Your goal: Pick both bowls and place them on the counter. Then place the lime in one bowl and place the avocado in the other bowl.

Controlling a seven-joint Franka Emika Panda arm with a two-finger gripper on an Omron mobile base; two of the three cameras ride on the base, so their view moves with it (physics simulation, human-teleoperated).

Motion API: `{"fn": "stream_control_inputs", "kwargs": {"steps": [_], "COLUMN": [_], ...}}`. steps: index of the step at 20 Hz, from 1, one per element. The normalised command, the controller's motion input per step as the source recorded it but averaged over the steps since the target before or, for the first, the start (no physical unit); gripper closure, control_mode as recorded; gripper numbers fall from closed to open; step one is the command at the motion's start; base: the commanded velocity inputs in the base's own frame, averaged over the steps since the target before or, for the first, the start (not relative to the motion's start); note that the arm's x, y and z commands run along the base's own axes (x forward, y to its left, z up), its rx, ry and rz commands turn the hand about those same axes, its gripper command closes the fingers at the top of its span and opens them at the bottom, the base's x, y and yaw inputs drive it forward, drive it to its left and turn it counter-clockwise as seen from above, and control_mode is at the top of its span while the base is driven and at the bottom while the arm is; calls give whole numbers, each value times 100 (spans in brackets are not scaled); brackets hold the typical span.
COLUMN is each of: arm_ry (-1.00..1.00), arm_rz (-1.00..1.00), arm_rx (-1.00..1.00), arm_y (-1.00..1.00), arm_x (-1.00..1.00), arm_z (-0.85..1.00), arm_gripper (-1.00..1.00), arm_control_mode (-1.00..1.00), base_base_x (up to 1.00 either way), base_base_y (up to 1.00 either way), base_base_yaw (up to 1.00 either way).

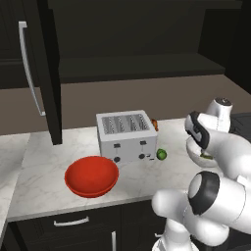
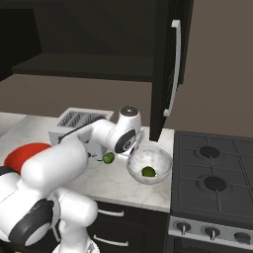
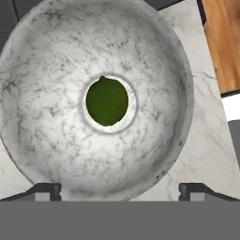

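The white marbled bowl (image 2: 159, 159) (image 3: 47, 122) stands on the counter (image 1: 44, 157) (image 2: 111, 184) beside the stove. In its bottom lies a round dark green fruit with a small tip, the lime (image 3: 107, 101) (image 2: 148, 171) by its shape. My gripper (image 3: 120, 191) hangs open at this bowl's edge, both fingertips by the same side of its rim, holding nothing. The red bowl (image 1: 91, 176) (image 2: 24, 152) sits empty on the counter, left of the toaster. A second, brighter green fruit, seemingly the avocado (image 1: 161, 154) (image 2: 108, 158), rests by the toaster's front right corner.
The silver toaster (image 1: 126, 135) stands mid-counter with a small orange thing (image 1: 155, 123) behind it. An open dark cabinet door (image 1: 49, 73) (image 2: 170, 64) hangs over the counter's back. The black stove (image 2: 217, 168) adjoins the counter on the right.
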Motion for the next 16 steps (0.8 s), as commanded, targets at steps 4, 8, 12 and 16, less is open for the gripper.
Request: {"fn": "stream_control_inputs", "kwargs": {"steps": [4, 8, 12, 16], "arm_ry": [-12, -15, -18, -20], "arm_rz": [1, 3, 6, 9], "arm_rx": [0, 0, 0, 0], "arm_y": [38, 41, 41, 40], "arm_x": [-2, 0, 0, 0], "arm_z": [16, 10, 2, 0], "arm_gripper": [-100, -100, -100, -100], "arm_control_mode": [-100, -100, -100, -100], "base_base_x": [0, 0, 0, 0], "base_base_y": [0, 0, 0, 0], "base_base_yaw": [0, 0, 0, 0]}}
